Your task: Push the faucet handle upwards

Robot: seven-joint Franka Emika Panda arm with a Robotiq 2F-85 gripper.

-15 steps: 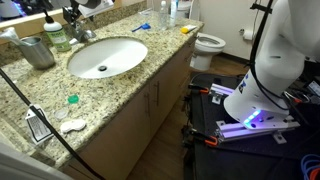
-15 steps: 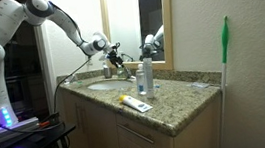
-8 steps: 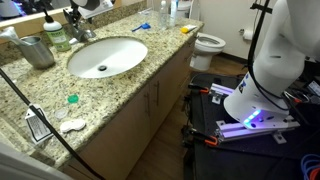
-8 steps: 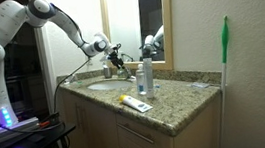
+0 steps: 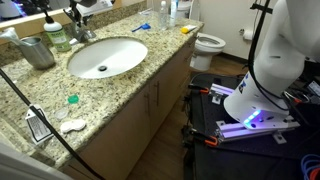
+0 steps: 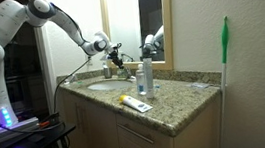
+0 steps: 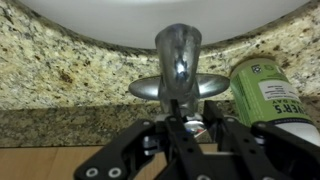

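The faucet handle (image 7: 194,127) shows in the wrist view as a small silvery lever end lying between my gripper's (image 7: 195,125) black fingers (image 7: 176,128). Beyond it stands the chrome tap body (image 7: 178,55) with its round base, and past that the white basin (image 7: 150,12). The gripper is shut on the handle. In both exterior views the gripper (image 5: 72,14) (image 6: 113,56) sits at the tap (image 5: 76,29) (image 6: 122,71), behind the oval basin (image 5: 138,52) (image 6: 102,86).
A green soap bottle (image 7: 266,92) (image 5: 58,36) stands close beside the tap and a grey metal jug (image 5: 37,50) further along. The granite counter (image 5: 110,90) holds small items, a clear bottle (image 6: 146,75) and a tube (image 6: 134,103). A toilet (image 5: 208,45) stands beyond.
The arm has stayed at the tap. No shift of the handle shows in the exterior views.
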